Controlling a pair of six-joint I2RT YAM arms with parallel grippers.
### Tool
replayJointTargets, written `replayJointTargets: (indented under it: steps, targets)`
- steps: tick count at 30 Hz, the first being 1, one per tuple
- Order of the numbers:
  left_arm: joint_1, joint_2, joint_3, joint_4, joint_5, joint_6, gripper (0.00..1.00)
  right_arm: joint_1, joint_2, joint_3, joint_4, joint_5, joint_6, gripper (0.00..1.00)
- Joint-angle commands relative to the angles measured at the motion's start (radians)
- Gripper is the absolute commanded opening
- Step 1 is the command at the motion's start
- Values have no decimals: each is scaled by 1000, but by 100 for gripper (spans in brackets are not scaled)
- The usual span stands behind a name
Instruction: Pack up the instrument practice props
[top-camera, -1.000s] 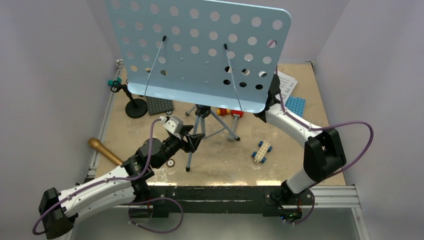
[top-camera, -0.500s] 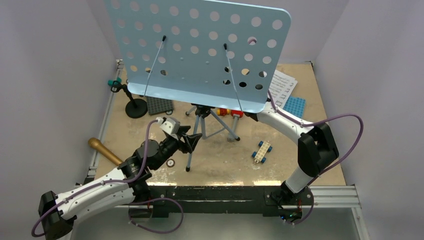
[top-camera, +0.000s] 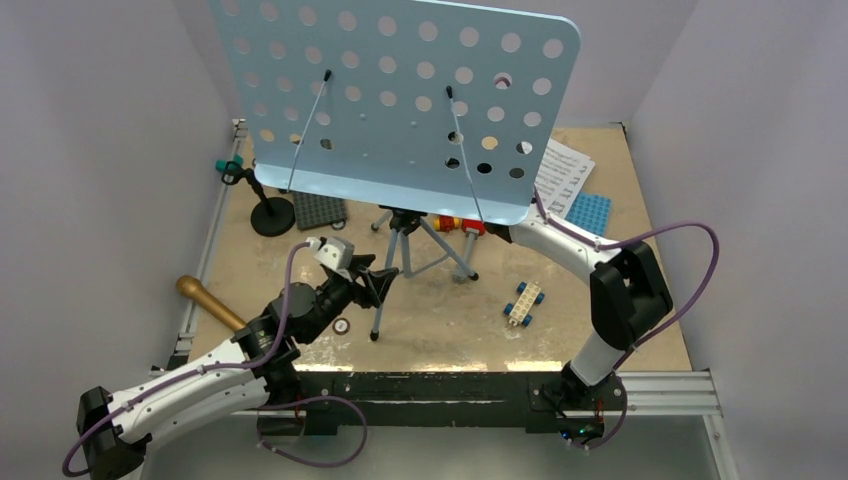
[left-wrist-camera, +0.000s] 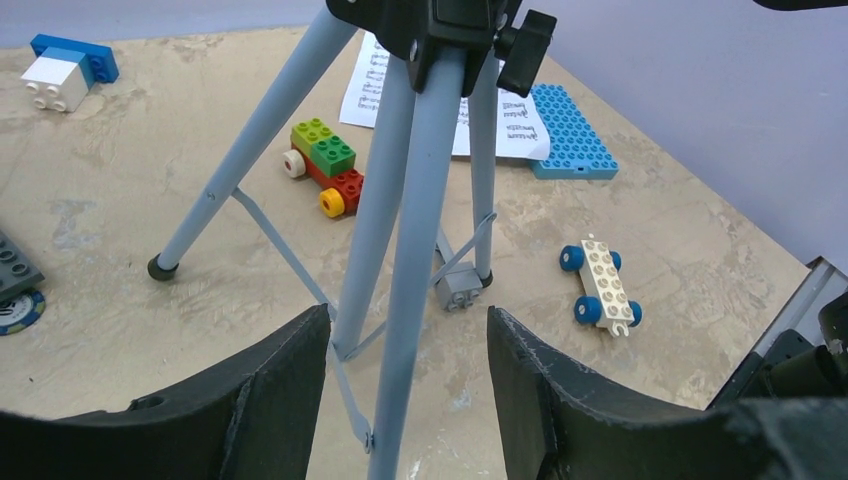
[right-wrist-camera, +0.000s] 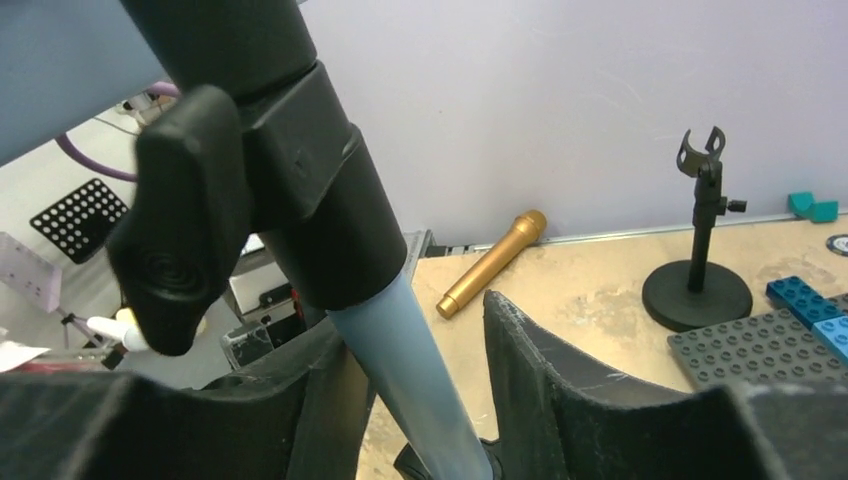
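Light-blue music stand (top-camera: 400, 110) stands central on the worktop (top-camera: 450, 320), left hand (left-wrist-camera: 405, 320) at its 7 o'clock parted astride a leg (untouched), right hand (right-wrist-camera: 415, 330) at 3 o'clock around its pole, grip unclear.

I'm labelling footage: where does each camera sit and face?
Top external: above and behind, looking down on the light-blue perforated music stand; left arm, right arm show.
Left wrist: low, facing its tripod legs; left end effector straddles one.
Right wrist: facing a stand tube; right end effector flanks it.
Shared: gold-brown toy microphone, top and right wrist.
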Motion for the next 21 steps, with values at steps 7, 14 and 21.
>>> replayJointTargets:
  steps: [7,14,21]
  targets:
    - [-5,-40,-7,7,-71,-34,67,21,-72,51,-83,42,13,0]
    - [-5,-90,-33,68,-129,-36,78,22,-160,-36,-40,49,-6,0]
    - [-5,-85,-88,158,-106,-47,100,23,-195,-146,-27,21,-79,0]
